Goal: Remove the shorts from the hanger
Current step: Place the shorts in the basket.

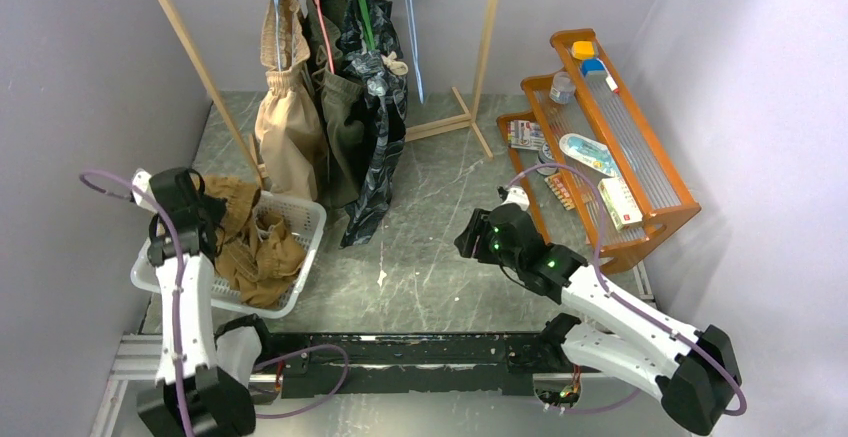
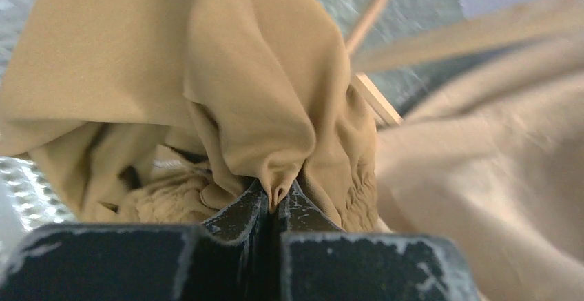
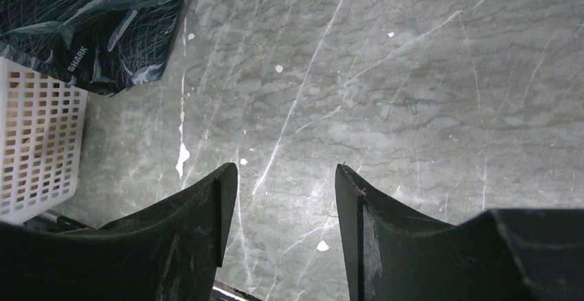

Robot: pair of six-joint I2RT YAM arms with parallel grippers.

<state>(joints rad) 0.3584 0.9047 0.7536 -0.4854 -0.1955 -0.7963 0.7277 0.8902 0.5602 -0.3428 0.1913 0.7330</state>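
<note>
One fold of tan shorts between closed left fingers

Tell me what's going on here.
The left hand is shut on a fold of the tan brown fabric shorts lying in the white plastic basket. The light beige shorts, olive green shorts and dark patterned shorts hang on hangers from the wooden rack. The right hand hovers open over the grey marbled tabletop, empty.
</note>
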